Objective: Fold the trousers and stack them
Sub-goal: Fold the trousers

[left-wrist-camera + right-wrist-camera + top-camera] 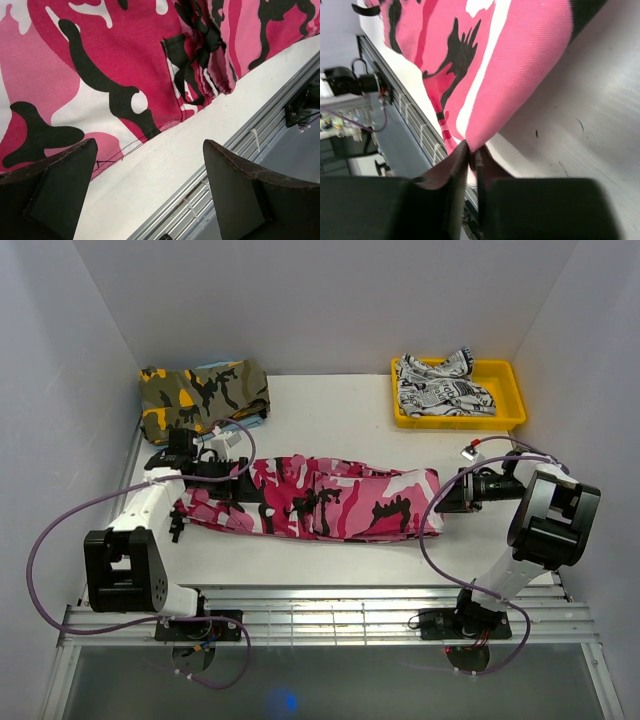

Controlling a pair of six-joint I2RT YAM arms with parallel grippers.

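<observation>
The trousers (330, 498), in pink, white and black camouflage, lie folded lengthwise in a long strip across the middle of the table. My left gripper (178, 523) hangs open over the strip's left end near its front edge. In the left wrist view, that gripper (150, 150) has bare table between its fingers and the trousers (115, 60) just beyond them. My right gripper (443, 495) is at the strip's right end. In the right wrist view, that gripper (472, 150) is shut on a pinched corner of the trousers (520, 65).
A folded olive-and-orange camouflage garment (203, 395) lies at the back left. A yellow tray (510, 380) at the back right holds a white garment with black print (440, 388). A metal rail (330, 605) runs along the near edge. White walls enclose the table.
</observation>
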